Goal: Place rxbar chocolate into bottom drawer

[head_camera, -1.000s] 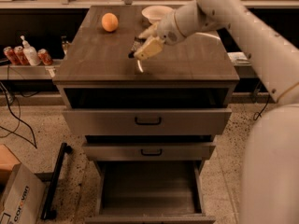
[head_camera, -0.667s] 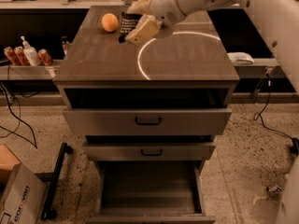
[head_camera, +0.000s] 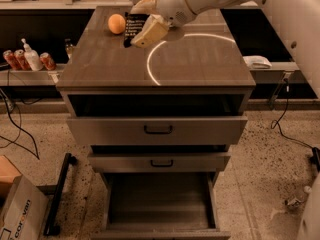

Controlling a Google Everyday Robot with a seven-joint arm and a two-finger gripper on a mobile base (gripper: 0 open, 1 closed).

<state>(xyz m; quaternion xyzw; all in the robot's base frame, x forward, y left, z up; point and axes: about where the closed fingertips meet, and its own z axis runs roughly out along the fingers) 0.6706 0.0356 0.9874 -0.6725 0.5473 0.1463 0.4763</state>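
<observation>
The rxbar chocolate (head_camera: 134, 22), a small black-wrapped bar with pale lettering, is held in my gripper above the cabinet top (head_camera: 200, 64) at the back left, just right of an orange fruit (head_camera: 116, 23). My gripper (head_camera: 132, 27) reaches in from the upper right and hangs right over the bar, fingers closed on it, so part of the bar is hidden. The bottom drawer (head_camera: 160, 204) is pulled fully out at the base of the cabinet, showing a plain grey floor with nothing in it.
The top drawer (head_camera: 158, 129) and middle drawer (head_camera: 161, 162), both with black handles, stand slightly pulled out. Cans and a bottle (head_camera: 26, 59) sit on a left shelf. A cardboard box (head_camera: 20, 215) is on the floor at left, a cable (head_camera: 285, 119) at right.
My gripper has moved from the middle of the cabinet top toward the back left, ending with the bar beside the orange. The bar has moved along with it; the drawers have not moved.
</observation>
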